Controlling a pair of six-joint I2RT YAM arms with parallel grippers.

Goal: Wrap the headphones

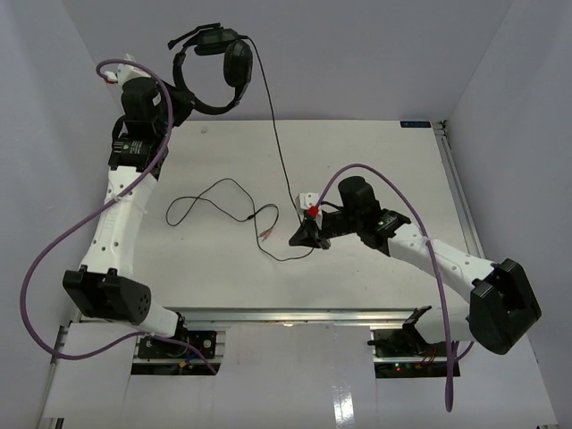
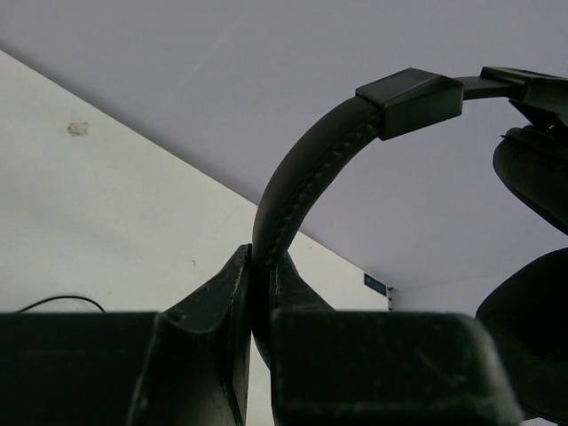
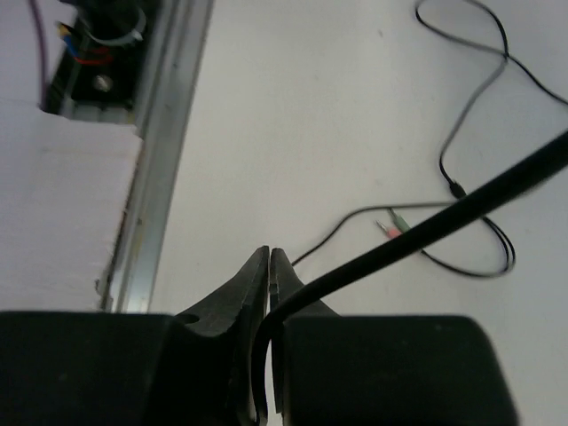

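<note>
1. Pale, plain walls (image 1: 357,54) are enclosing a white rectangular tabletop (image 1: 375,161), and a metal rail (image 1: 295,315) is running along its near edge.
2. At the far left, a thick purple robot cable (image 1: 54,259) is looping out beside the left arm.
3. The left fingers (image 1: 186,105) are squeezing tight on the stitched, padded headband (image 2: 306,177) of the black over-ear headphones (image 1: 238,67). They are holding them lifted clear of the tabletop, showing against the back wall, with the ear cups hanging to the right of the grip.
4. Slack from the thin black cable (image 1: 273,125) is lying in loose loops on the tabletop between the two arms. Its pink and green plugs (image 3: 390,226) are resting near the right arm's fingertips.
5. From the headphones, the cable is stretching straight down across the tabletop to the right arm.
6. The right fingers (image 1: 302,235) are closing almost together and pinching the cable between their tips, low over the tabletop's middle.
</note>
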